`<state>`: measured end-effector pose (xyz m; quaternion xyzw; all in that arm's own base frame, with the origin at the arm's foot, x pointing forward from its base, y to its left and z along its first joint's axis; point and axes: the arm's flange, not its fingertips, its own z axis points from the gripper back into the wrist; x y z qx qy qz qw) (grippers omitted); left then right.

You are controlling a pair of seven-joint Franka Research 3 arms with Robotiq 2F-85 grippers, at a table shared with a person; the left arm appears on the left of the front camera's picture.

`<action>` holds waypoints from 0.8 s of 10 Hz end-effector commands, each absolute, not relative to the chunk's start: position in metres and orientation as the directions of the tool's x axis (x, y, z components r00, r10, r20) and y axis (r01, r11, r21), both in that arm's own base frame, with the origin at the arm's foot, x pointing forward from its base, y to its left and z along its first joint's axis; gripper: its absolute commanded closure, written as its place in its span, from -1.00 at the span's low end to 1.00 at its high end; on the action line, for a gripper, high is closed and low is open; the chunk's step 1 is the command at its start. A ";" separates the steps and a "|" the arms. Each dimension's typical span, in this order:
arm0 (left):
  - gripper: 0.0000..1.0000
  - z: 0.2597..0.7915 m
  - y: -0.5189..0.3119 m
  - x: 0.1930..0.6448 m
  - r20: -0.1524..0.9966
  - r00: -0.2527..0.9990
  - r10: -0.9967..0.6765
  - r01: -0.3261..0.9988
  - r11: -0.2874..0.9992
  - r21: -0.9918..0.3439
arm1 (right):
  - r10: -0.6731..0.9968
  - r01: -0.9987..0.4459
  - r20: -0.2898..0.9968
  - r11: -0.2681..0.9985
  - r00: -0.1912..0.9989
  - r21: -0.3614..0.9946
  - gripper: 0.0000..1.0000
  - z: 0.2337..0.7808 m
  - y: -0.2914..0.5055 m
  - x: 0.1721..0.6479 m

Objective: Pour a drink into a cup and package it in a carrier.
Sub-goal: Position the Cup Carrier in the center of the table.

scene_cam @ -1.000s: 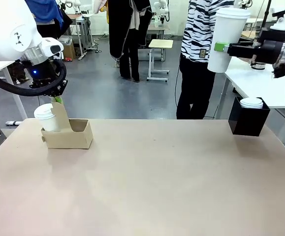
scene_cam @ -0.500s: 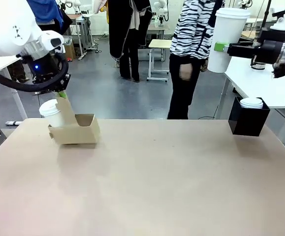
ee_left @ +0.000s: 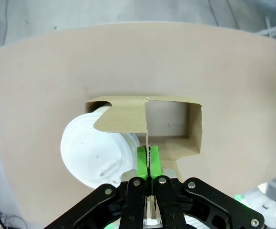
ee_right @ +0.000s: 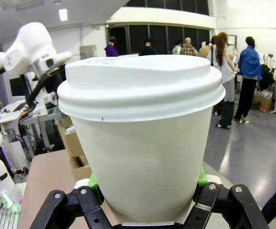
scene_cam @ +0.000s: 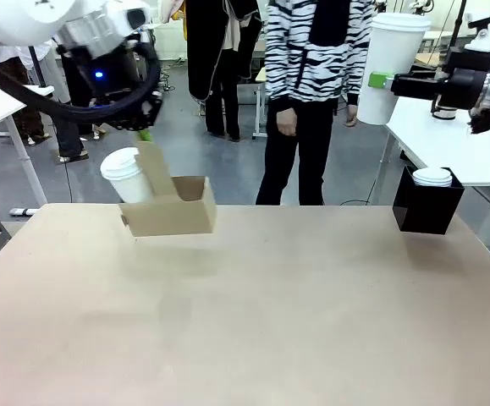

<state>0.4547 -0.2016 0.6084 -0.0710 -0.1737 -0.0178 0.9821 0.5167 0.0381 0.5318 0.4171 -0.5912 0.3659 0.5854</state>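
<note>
The brown cardboard carrier point(scene_cam: 170, 214) hangs just above the table, lifted by its upright handle tab, on which my left gripper point(scene_cam: 145, 135) is shut. A lidded white cup point(scene_cam: 126, 174) sits in the carrier's left hole; the right hole is empty. From the left wrist view, green pads point(ee_left: 148, 159) pinch the tab above the carrier point(ee_left: 171, 125) and the cup's lid point(ee_left: 97, 154). My right gripper point(scene_cam: 380, 81) holds a second tall white lidded cup point(scene_cam: 388, 66) high at the right, seen close as the cup point(ee_right: 142, 143) in the right wrist view. No drink is visible.
A black box of white lids point(scene_cam: 429, 200) stands at the table's far right. A person in a zebra-striped top point(scene_cam: 308, 51) stands just beyond the far edge. A white side table point(scene_cam: 456, 148) lies behind the right arm.
My left gripper has lifted the carrier with its cup off the table and carried it rightward. The person has stepped left along the far side. The right arm holds still.
</note>
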 end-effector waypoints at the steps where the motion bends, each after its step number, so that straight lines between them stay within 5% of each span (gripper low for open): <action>1: 0.96 0.611 -0.248 0.441 0.376 0.927 -0.006 0.038 0.996 -0.078 | -0.060 -0.918 0.998 0.394 0.023 0.045 -0.60 0.537 0.041 0.519; 8: 0.96 0.509 -0.377 0.444 0.265 0.964 -0.008 0.005 1.000 0.012 | -0.060 -0.918 0.998 0.394 0.023 0.045 -0.60 0.537 0.041 0.519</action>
